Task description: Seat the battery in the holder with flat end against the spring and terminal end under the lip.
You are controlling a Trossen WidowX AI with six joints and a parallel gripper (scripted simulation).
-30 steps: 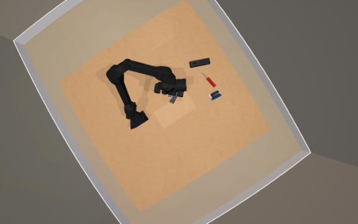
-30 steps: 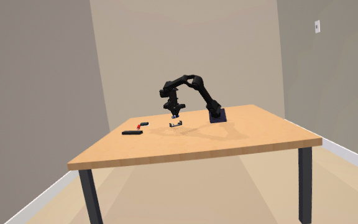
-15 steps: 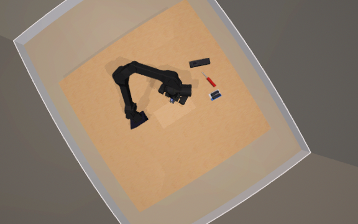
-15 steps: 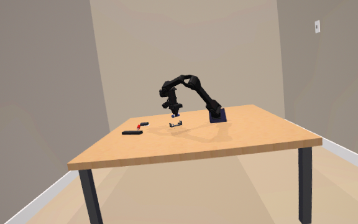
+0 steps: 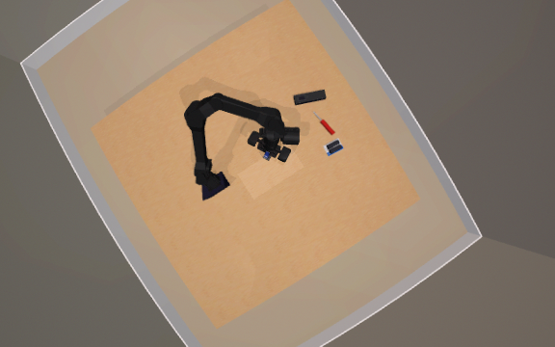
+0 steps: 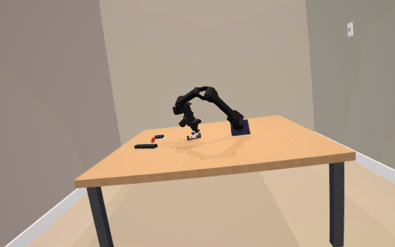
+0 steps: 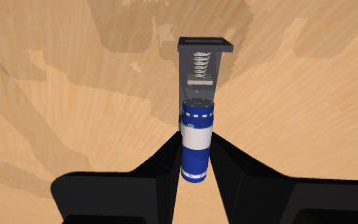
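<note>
Batt clamped over holder, not seated

I've got the blue-and-white batt (image 5: 267, 155) (image 6: 194, 132) (image 7: 197, 140) clamped btwn the fingers of my gripper (image 5: 274, 151) (image 6: 195, 130) (image 7: 194, 136), above the holder (image 6: 194, 138) (image 7: 198, 92). In wrist cam it's roughly in line w/ the holder, dark end toward the spring (image 7: 201, 65), a gap btwn them. Holder's on the wood-top table (image 5: 258, 241) (image 6: 218, 151). In ext. view, black case (image 6: 146, 146), red screwdriver (image 6: 153, 140) and a small dark-and-blue item (image 6: 159, 136) lie left of it. Arm base (image 5: 207, 194) (image 6: 247, 131) is right, far side. Table has dark legs (image 6: 337, 206), pale floor (image 6: 190, 213) under. Room: plain walls, white baseboards, wall plate (image 6: 350, 29) high on the right.
</note>
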